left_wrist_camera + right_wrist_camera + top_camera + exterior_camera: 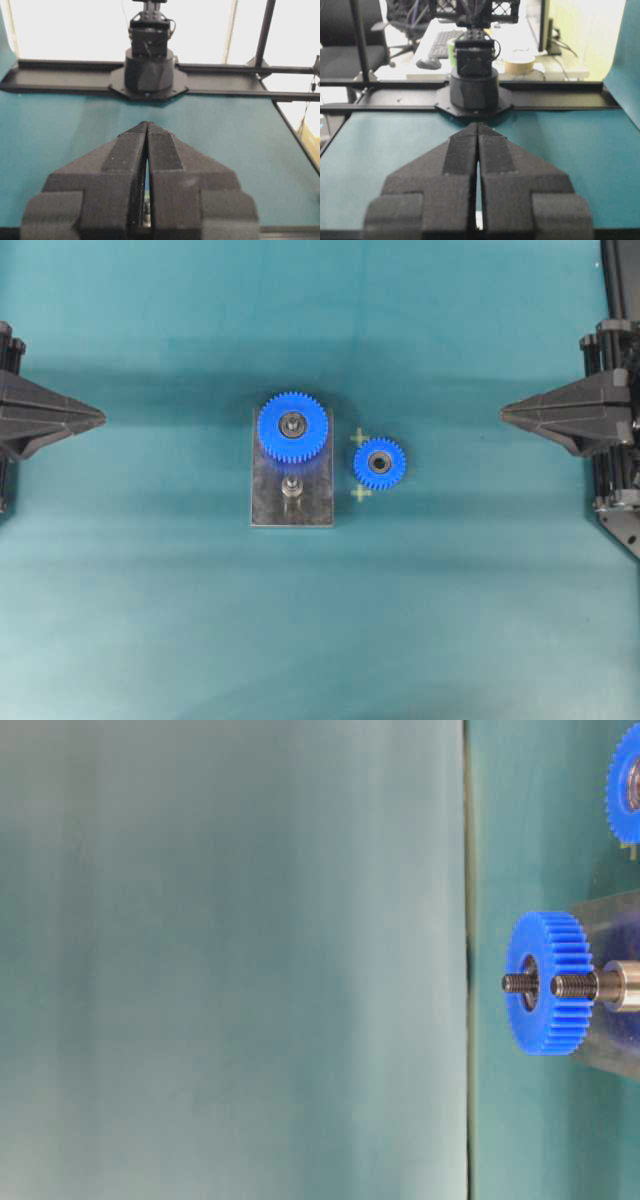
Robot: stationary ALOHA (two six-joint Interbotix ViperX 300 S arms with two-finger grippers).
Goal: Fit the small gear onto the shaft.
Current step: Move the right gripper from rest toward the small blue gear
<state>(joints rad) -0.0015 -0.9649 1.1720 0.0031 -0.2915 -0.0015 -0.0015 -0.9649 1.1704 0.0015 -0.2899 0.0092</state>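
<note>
Beside the shaft (291, 487), upright, small gear (379, 463) lies flat; both grippers' fingers (131, 152) pressed together.

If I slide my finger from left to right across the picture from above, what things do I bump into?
left gripper → grey plate holding the big blue gear and the shaft → small gear → right gripper
</note>
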